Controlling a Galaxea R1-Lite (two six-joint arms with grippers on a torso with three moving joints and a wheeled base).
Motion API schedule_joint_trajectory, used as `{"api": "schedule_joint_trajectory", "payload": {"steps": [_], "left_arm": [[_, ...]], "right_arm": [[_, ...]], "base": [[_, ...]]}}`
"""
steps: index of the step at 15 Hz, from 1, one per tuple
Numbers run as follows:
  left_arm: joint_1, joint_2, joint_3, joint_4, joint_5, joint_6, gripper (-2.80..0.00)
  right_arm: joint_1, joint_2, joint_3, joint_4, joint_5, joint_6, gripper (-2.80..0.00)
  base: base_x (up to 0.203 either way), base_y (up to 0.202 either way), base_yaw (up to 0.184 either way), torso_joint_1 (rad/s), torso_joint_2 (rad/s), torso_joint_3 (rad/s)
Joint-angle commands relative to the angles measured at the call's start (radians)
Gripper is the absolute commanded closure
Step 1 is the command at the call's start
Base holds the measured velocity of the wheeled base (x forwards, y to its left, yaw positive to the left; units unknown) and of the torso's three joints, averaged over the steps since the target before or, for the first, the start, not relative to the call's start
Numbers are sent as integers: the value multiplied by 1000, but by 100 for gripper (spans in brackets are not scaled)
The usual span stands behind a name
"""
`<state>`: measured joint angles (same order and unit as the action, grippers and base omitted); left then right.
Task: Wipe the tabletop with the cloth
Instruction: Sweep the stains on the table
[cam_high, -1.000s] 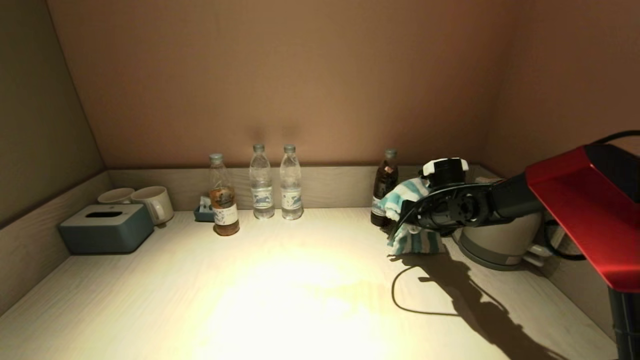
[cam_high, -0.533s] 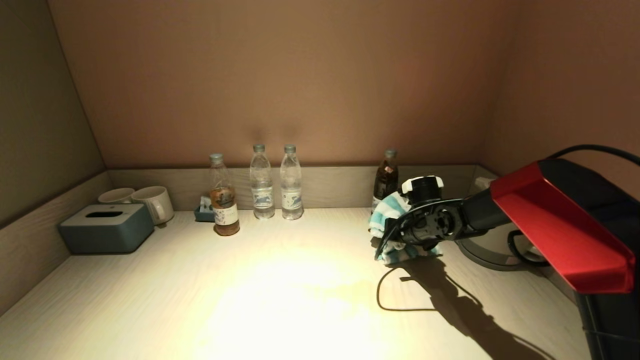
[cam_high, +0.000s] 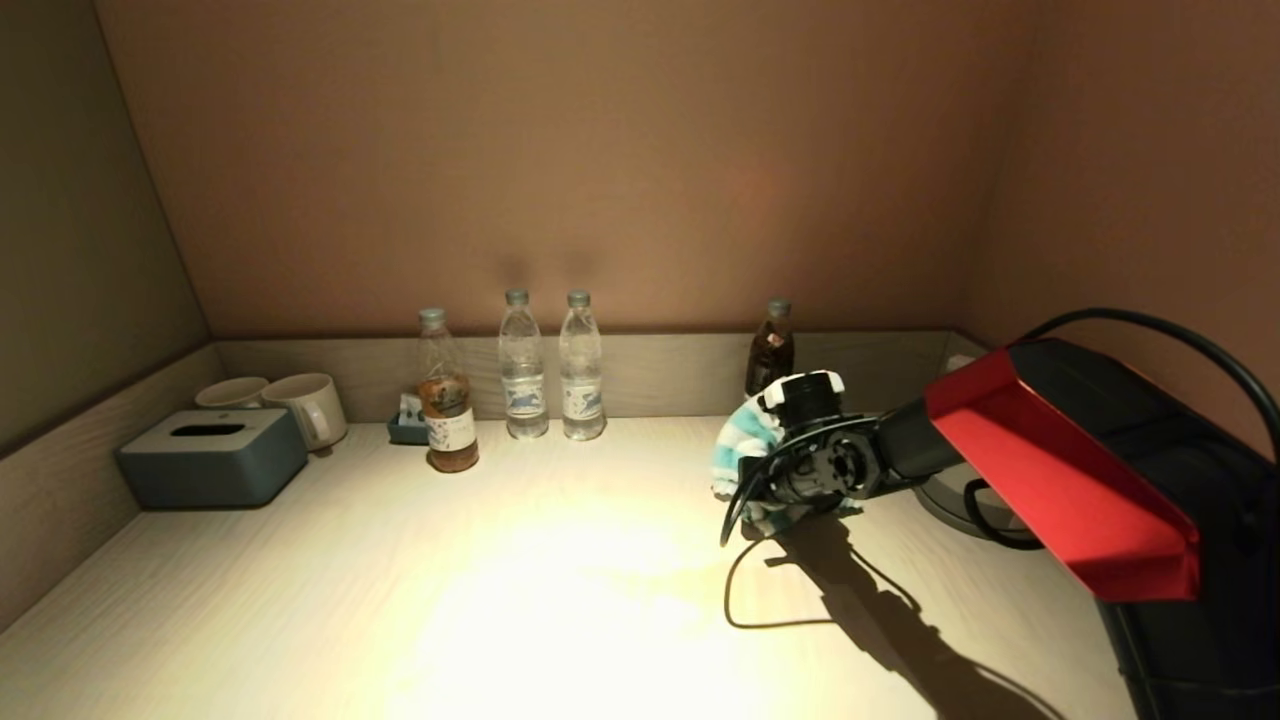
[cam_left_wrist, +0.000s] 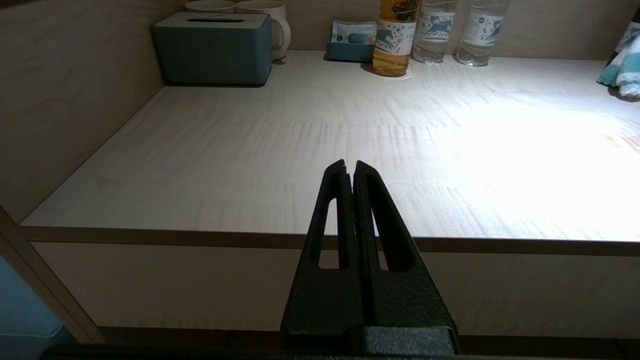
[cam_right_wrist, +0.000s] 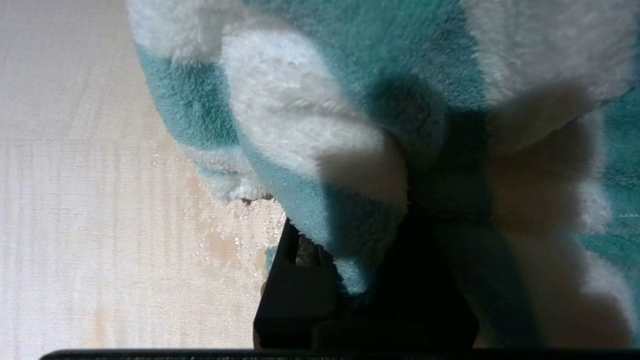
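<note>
Now the right gripper (cam_high: 752, 492) clamps a fluffy teal-and-white striped cloth (cam_high: 738, 450) onto the pale wooden tabletop (cam_high: 520, 580) near its back-right corner; the left gripper (cam_left_wrist: 350, 172) hangs fingers closed at the front edge.

Brown walls (cam_high: 560, 160) are closing in a recessed niche on three sides, one at twelve o'clock, the others at nine and three. A pale wood upstand (cam_high: 650, 365) is running along their base. Warm light is pooling toward six o'clock, dimming toward the corners.
</note>
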<state>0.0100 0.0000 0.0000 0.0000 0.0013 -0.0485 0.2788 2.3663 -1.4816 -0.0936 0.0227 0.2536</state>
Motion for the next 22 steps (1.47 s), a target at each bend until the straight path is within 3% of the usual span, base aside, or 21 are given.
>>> {"api": "schedule_joint_trajectory", "payload": {"steps": [1, 12, 15, 18, 22], "left_arm": [[1, 2, 0, 0, 0, -1, 0], [1, 2, 0, 0, 0, -1, 0], [1, 2, 0, 0, 0, -1, 0], [1, 2, 0, 0, 0, -1, 0], [1, 2, 0, 0, 0, -1, 0]], "right_arm": [[13, 33, -11, 6, -4, -11, 0], [193, 57, -45, -14, -6, -34, 0], [259, 32, -61, -23, -6, -34, 0], [274, 21, -60, -23, -6, -34, 0], [366, -80, -2, -20, -4, -34, 0]], "base": [[0, 0, 0, 0, 0, 0], [0, 0, 0, 0, 0, 0], [0, 0, 0, 0, 0, 0], [0, 0, 0, 0, 0, 0], [0, 0, 0, 0, 0, 0]]}}
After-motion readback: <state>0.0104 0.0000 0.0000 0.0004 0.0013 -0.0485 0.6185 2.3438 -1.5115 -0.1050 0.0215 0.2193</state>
